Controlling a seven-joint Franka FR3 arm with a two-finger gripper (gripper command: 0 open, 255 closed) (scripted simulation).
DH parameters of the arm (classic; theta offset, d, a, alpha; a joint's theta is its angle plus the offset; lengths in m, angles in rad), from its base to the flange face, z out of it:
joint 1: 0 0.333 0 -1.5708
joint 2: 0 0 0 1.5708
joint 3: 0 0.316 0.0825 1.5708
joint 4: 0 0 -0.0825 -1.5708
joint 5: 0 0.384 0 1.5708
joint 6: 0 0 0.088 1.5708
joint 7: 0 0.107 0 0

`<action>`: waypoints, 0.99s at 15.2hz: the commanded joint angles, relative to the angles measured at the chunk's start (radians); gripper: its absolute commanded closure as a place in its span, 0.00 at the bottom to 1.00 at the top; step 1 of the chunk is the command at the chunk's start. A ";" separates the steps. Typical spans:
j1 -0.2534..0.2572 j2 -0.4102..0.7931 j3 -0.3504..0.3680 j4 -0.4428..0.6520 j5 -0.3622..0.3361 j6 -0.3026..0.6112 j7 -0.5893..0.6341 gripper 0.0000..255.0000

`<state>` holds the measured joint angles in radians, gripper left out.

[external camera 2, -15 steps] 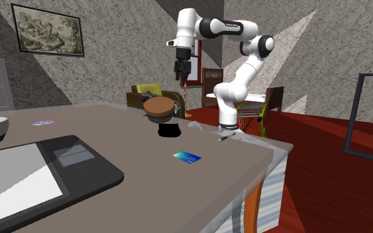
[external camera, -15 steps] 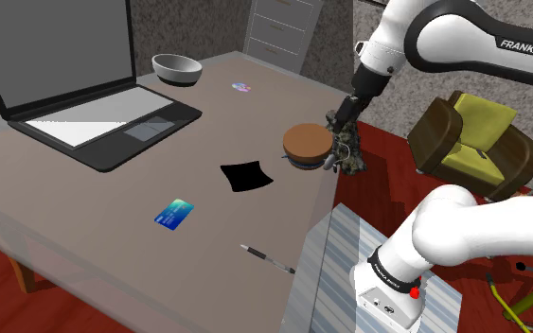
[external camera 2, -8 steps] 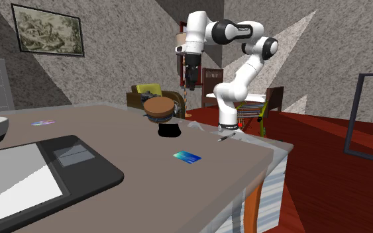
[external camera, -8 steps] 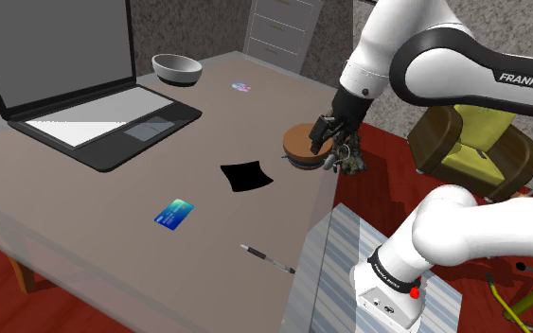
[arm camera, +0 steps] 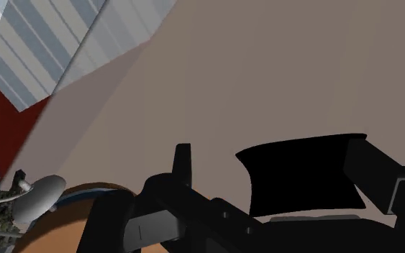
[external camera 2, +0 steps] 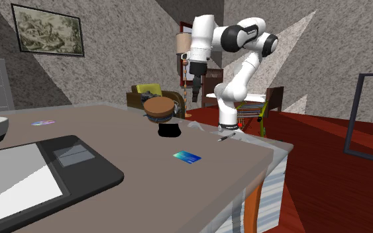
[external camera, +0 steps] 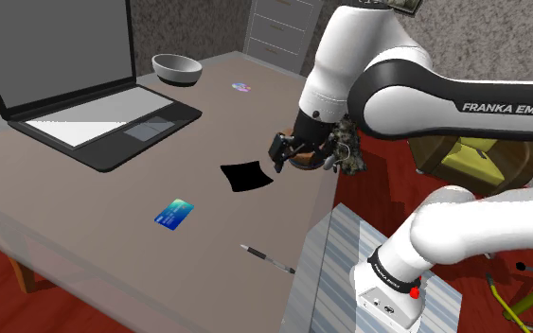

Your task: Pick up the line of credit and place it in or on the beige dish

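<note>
Hand (external camera: pixel 280 151) spread open and empty over the worktop (external camera: pixel 84 218).
Its fingers (arm camera: pixel 184 162) stand apart and touch nothing, near a black square patch (external camera: pixel 246 176); the blue card (external camera: pixel 174 214) lies flat on the worktop, well apart from the hand.

White arm (external camera: pixel 397 85) — dark joints, FRANKA EMIKA lettering, black gripper (external camera 2: pixel 195 98).

The only legible writing is the brand name "FRANKA EMIKA". It runs in pale capitals along the dark band on the forearm of the white robot arm with dark joints (external camera: pixel 487 95), seen in the shoulder view. The small blue rectangular card (external camera: pixel 173 214) on the grey-brown tabletop (external camera: pixel 84 218) bears marks too small to read.
</note>
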<state>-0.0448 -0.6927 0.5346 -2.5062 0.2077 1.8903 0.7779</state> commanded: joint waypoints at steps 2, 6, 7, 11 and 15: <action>-0.045 0.092 0.109 0.052 0.017 0.049 0.172 0.00; -0.136 0.242 0.264 0.146 -0.010 0.110 0.404 0.00; -0.165 0.285 0.306 0.174 -0.028 0.124 0.467 0.00; -0.300 0.502 0.493 0.299 -0.176 0.166 0.758 0.00; -0.333 0.865 0.612 0.462 -0.525 0.132 1.163 0.00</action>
<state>-0.3836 0.0701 1.1310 -2.0941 -0.2108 2.0414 1.8219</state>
